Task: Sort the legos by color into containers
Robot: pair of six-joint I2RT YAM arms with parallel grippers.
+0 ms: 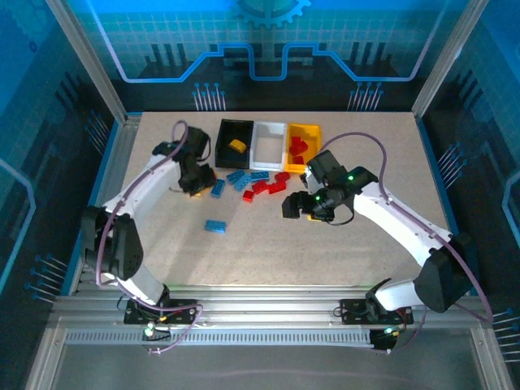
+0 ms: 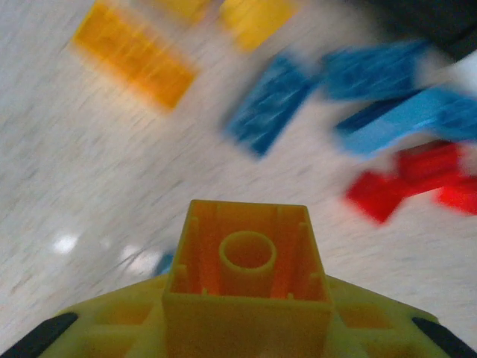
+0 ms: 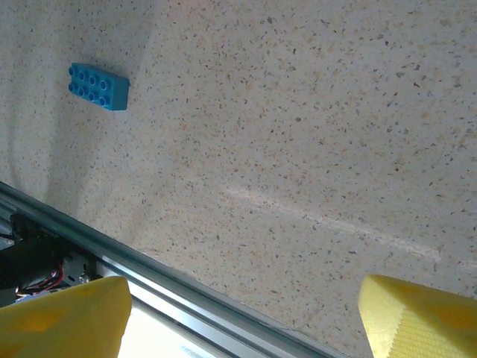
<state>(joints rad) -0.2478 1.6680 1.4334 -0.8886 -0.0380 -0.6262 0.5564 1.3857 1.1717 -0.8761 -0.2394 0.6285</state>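
L pincer point(image 1: 197, 185) clamped on small yellow-orange plastic brick point(image 2: 246, 261), hollow underside showing, over speckled desk point(image 3: 298, 149) nr blue bricks point(image 2: 272, 104) & red bricks point(image 2: 406, 179). R pincer point(image 3: 246, 317) fingers apart, empty. Brick prob light, rigid, slick; best gripped on flat side walls.

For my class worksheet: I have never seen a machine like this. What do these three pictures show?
Two robot arms are bolted at a table's near edge. The overhead picture shows both, with a black bin, a white bin and a yellow-orange bin at the back, blue bricks and red bricks before them. The other pictures come from a camera on each wrist. The left end effector is closed on a yellow-orange brick, its hollow underside facing the camera. The right end effector is open, holding nothing, above bare table with one blue brick.
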